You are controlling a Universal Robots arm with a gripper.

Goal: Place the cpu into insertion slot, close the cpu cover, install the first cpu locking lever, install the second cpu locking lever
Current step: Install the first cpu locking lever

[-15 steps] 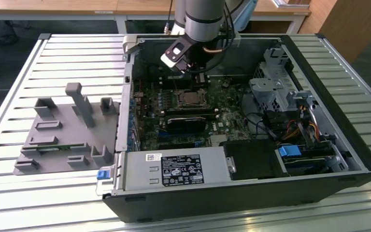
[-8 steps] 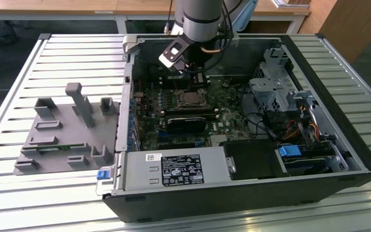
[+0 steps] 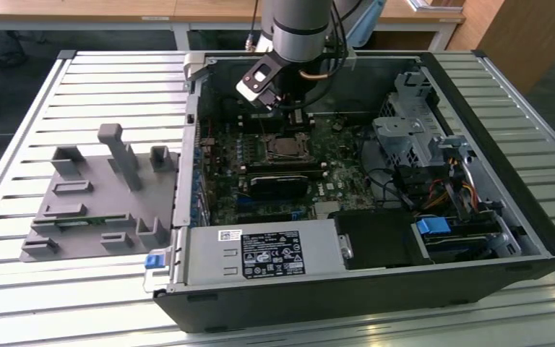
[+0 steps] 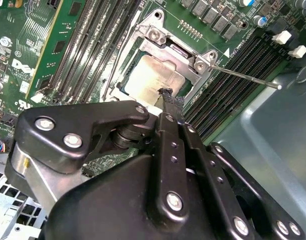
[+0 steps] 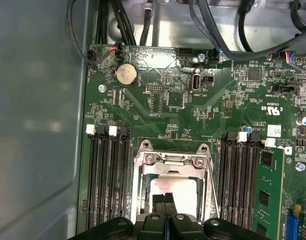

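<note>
Since the cpu (image 5: 175, 192) already lies seated in the insertion slot (image 3: 283, 149), near the middle of the green circuit board (image 5: 163, 100), and the cpu cover (image 4: 160, 49) appears folded down around it, the step in hand is judged to be closing the cover. The gripper (image 4: 169, 97) hovers over the edge of the chip opposite the cover's two screw heads (image 4: 199, 64). Its fingers are pressed together and pinch nothing. Whether the tip touches the chip cannot be told.

Procedure:
- Bear on the frame metal, not on the chip top.
- Push straight down without sideways drag, so that the chip is not shifted in its slot.
- Hold the tip clear of the thin locking lever (image 4: 245, 76), which runs out over the memory slots (image 4: 218, 100) and appears unlatched.

Materials:
- Chip top: dull pale silver, flat, square.
- Cover: thin bright sheet metal with a square window. It will probably flex slightly under load.
- Lever: slender round wire, judged springy.
- Fingers: matte black rigid links, narrow at the tip.

The board sits in a black metal case (image 3: 374, 300) on a slatted table (image 3: 113, 79). A grey moulded fixture (image 3: 84, 210) lies at the exterior view's left.
</note>
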